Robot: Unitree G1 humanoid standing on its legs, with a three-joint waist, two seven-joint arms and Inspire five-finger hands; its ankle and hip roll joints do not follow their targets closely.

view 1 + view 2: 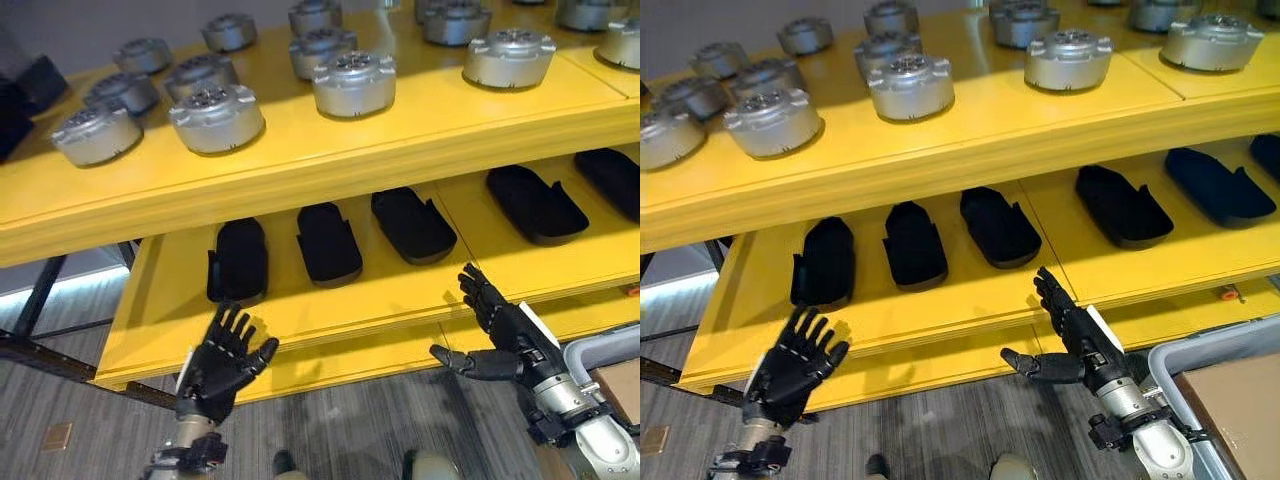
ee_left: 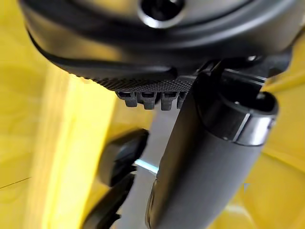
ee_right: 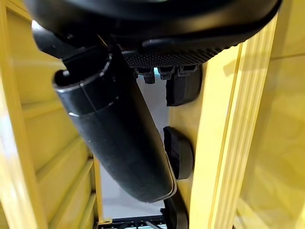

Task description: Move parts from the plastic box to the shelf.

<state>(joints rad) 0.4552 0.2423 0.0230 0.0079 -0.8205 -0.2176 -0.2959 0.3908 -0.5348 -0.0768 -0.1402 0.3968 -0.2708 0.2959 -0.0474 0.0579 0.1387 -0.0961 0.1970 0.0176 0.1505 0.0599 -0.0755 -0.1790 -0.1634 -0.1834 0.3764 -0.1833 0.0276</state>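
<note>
While both dark robot hands hang empty in front of the yellow two-tier metal shelf (image 1: 330, 160), no part is being carried: the left hand (image 1: 225, 358) is spread with its fingers straight, just before the lower tier's front edge, and the right hand (image 1: 497, 335) is likewise open, fingers pointing up toward the shelf and thumb stuck out sideways, holding nothing.

On the lower tier lie flat black oblong parts in a row; the nearest to the left hand is a black moulded part (image 1: 238, 260) just beyond its fingertips, with another black part (image 1: 328, 243) beside it and further ones (image 1: 413, 224) toward the right. The upper tier carries round silver-grey metal housings (image 1: 216, 117), well apart from either hand.

The grey plastic box (image 1: 1215, 355) shows at the robot's lower right as a pale rim close behind the right forearm, with a brown flat surface (image 1: 1240, 400) inside it; whether parts lie in it I cannot tell.

By my judgement the work stands between a placing and the next fetch. The next move calls for turning toward the box, reaching in with an open hand, closing on one part, and carrying it to a free spot on the lower tier without knocking the parts already laid there
</note>
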